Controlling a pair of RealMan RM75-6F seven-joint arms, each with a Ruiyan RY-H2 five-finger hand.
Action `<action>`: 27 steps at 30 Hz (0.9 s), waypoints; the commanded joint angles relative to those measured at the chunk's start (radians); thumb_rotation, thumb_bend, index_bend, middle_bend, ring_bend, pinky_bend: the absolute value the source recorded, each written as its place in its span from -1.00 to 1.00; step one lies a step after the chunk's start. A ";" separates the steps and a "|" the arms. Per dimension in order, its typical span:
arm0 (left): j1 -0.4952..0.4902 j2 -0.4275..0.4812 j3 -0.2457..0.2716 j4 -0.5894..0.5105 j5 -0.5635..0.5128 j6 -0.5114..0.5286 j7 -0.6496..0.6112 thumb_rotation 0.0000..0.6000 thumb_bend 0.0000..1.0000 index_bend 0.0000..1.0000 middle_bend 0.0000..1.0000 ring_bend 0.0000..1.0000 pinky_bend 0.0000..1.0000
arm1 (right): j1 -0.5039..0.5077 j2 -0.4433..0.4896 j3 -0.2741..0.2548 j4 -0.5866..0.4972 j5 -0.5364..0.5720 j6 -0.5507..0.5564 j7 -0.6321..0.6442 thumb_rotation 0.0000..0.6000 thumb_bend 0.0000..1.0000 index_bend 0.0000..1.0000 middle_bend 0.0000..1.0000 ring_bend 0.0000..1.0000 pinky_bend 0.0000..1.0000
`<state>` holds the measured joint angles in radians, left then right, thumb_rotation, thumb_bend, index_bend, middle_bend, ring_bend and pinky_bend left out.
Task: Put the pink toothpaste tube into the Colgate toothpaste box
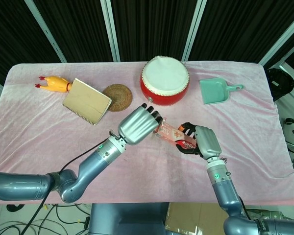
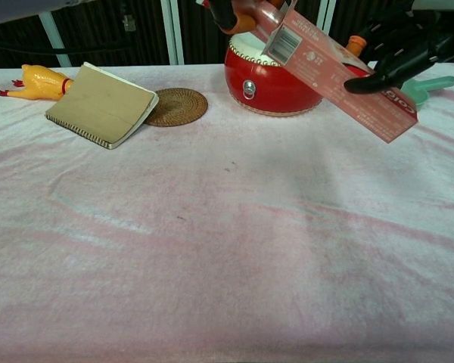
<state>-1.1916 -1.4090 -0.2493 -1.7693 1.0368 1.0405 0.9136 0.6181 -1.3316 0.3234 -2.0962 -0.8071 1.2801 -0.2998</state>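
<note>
My right hand (image 1: 206, 141) grips the lower end of the pink-red Colgate box (image 1: 172, 136) and holds it off the table, slanted, with its open end up toward my left hand (image 1: 137, 125). In the chest view the box (image 2: 340, 72) slopes down to the right, with the right hand's dark fingers (image 2: 397, 57) wrapped around it. At the box's upper mouth the left hand's fingers (image 2: 223, 11) hold a short pink-orange end of the toothpaste tube (image 2: 247, 19). The remainder of the tube is hidden, inside the box or behind the hand.
A red drum (image 1: 164, 81) stands just behind the hands, with a green dustpan (image 1: 215, 90) to its right. A woven coaster (image 1: 117, 97), a brown notebook (image 1: 86, 101) and a rubber chicken (image 1: 54, 84) lie at the back left on the pink cloth (image 1: 44, 142).
</note>
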 commanded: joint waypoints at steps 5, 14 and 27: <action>-0.042 0.003 -0.021 -0.003 -0.002 -0.020 0.034 1.00 -0.31 0.03 -0.12 -0.26 -0.02 | -0.004 0.001 0.010 -0.023 -0.015 0.005 0.020 1.00 -0.47 -0.12 -0.12 -0.14 0.05; -0.068 0.012 -0.032 -0.031 0.009 -0.014 0.041 1.00 -1.00 -0.65 -0.77 -0.79 -0.54 | -0.022 -0.006 0.030 -0.006 -0.020 0.020 0.083 1.00 -0.46 -0.12 -0.12 -0.14 0.05; -0.036 0.062 -0.036 -0.032 0.226 -0.009 -0.195 1.00 -1.00 -0.89 -0.98 -0.98 -0.75 | -0.057 -0.036 0.073 0.042 -0.014 0.048 0.202 1.00 -0.46 -0.12 -0.12 -0.14 0.05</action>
<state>-1.2335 -1.3538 -0.2836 -1.8007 1.2474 1.0245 0.7351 0.5632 -1.3661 0.3935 -2.0562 -0.8241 1.3268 -0.1016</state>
